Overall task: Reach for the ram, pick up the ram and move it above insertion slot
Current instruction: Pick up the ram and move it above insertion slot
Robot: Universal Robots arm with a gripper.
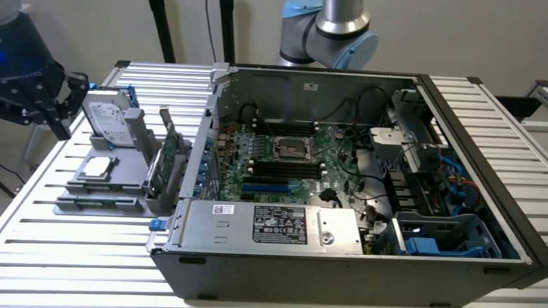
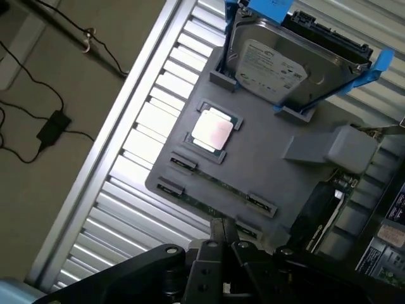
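Claw (image 2: 221, 232) hangs with its tips pressed together and nothing held, over the slotted edge of the grey holder (image 2: 266, 164) on the slatted surface (image 2: 145, 126), while the ram (image 2: 221, 185) sits in the holder's long slot (beside the CPU chip (image 2: 212, 132)), near the tips but untouched.

The tray (image 1: 73, 206) lies at the exterior view's left of the case (image 1: 342, 276), bearing the hard drive (image 1: 107, 119) behind the processor (image 1: 96, 167), the ram (image 2: 221, 183) before it.
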